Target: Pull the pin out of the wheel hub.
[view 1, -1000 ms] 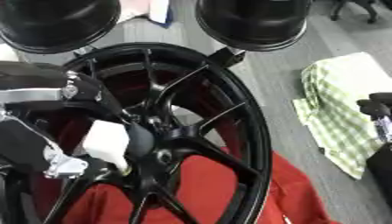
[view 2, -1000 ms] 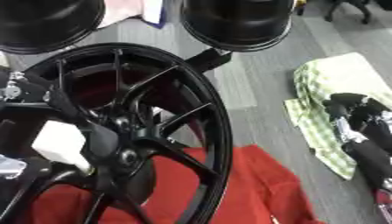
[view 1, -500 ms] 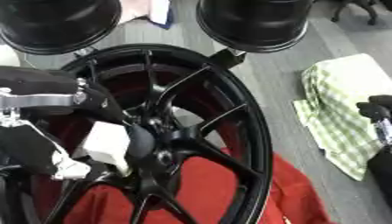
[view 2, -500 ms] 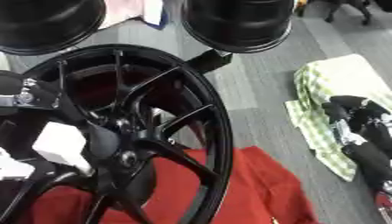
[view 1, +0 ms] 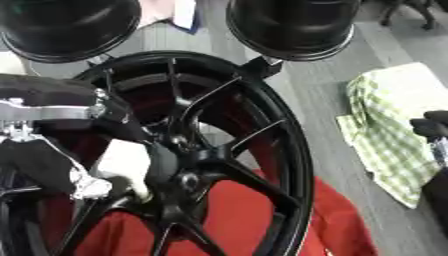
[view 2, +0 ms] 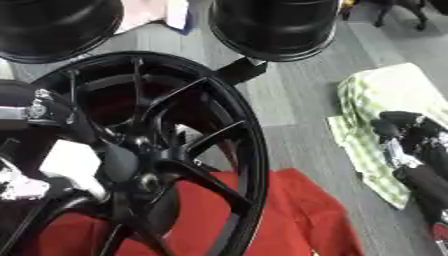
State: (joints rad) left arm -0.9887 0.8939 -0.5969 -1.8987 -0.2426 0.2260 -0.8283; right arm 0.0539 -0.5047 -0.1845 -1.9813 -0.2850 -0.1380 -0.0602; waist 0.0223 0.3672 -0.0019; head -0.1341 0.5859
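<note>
A black spoked wheel point(view 1: 289, 150) lies on a red cloth point(view 1: 236, 215), its hub point(view 1: 188, 180) low and left of centre. A small round stud point(view 1: 179, 141) sits on the hub just above the centre bore; I cannot tell whether it is the pin. My left hand point(view 1: 122, 162), black and silver with a white palm piece, comes in from the left and lies against the hub's left side, with a black fingertip in front of the spokes. My right hand point(view 2: 407, 150) rests at the right edge on a green checked cloth point(view 2: 376, 100), fingers relaxed and holding nothing.
Two black round drums point(view 1: 293, 25) point(view 1: 66, 27) stand just beyond the wheel's far rim. A black bracket point(view 2: 241, 70) touches the rim's far edge. Grey floor point(view 2: 289, 115) shows between the wheel and the green cloth.
My left wrist has shifted slightly at the hub, its silver joint sitting a little lower. The wheel and my right hand have stayed put.
</note>
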